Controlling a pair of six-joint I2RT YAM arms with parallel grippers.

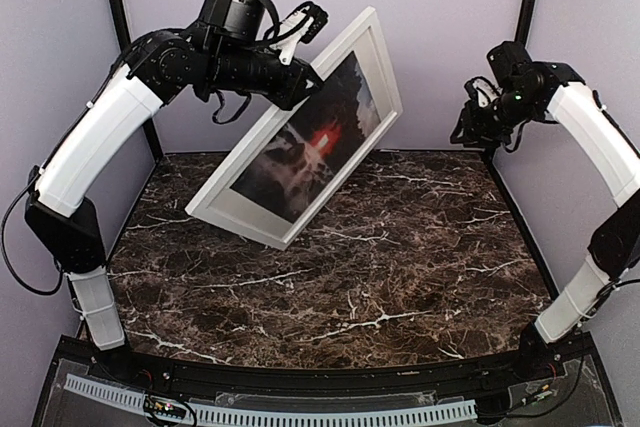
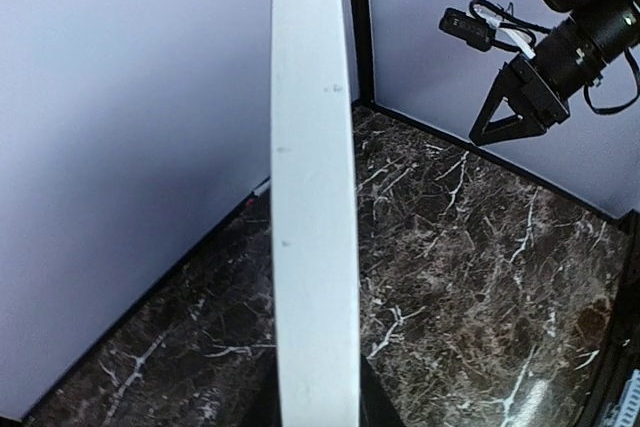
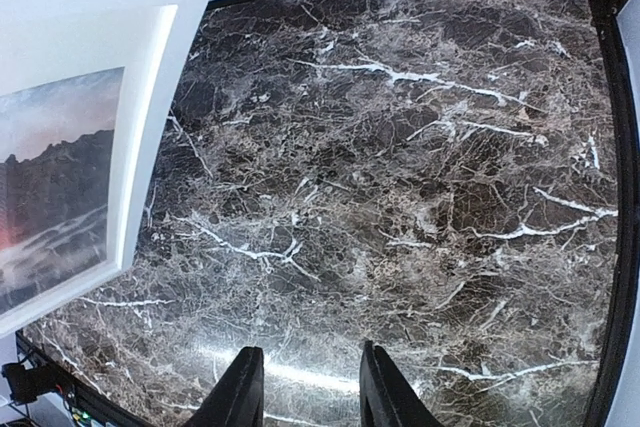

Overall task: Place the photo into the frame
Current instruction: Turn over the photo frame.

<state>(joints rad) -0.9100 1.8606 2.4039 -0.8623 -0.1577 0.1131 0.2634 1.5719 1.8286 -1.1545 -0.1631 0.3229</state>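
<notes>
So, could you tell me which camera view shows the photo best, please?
The top external view: the photo shows nearly whole, sitting in the frame. The right wrist view catches only part of it at its left side; the left wrist view shows just the frame's white edge.

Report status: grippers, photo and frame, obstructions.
Left gripper shut on the frame, held tilted over the table. Right gripper open, empty. The photo shows inside the frame. Nothing seen blocking.
</notes>
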